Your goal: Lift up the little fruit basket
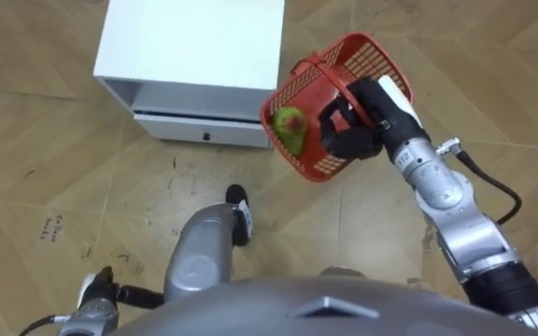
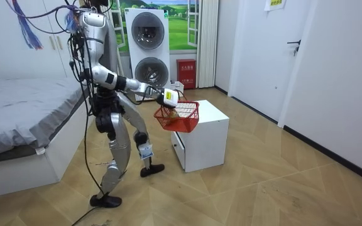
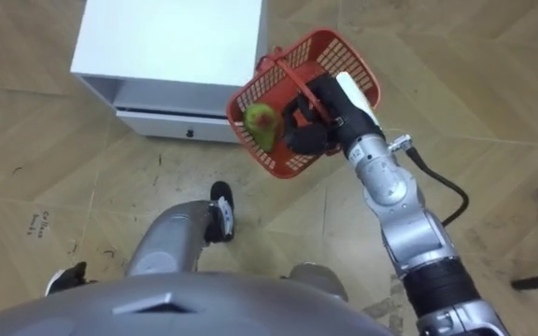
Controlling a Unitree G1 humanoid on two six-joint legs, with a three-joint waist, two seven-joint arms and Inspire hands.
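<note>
Silver-grey metal limbs, black cables, white-tagged right hand [image 1: 353, 126] with black fingers [image 1: 344, 143].

Basket [image 1: 374, 54]: was held off the floor by the right hand [image 1: 348, 126], just right of the drawer unit's [image 1: 194, 42] front corner.
Fruit [image 1: 290, 128]: was kept in the basket, left of the hand.
Bed [image 2: 24, 100]: was placed behind the robot.

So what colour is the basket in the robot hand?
Red all over, mesh walls and handle alike. The basket shows best in the left eye view.
</note>
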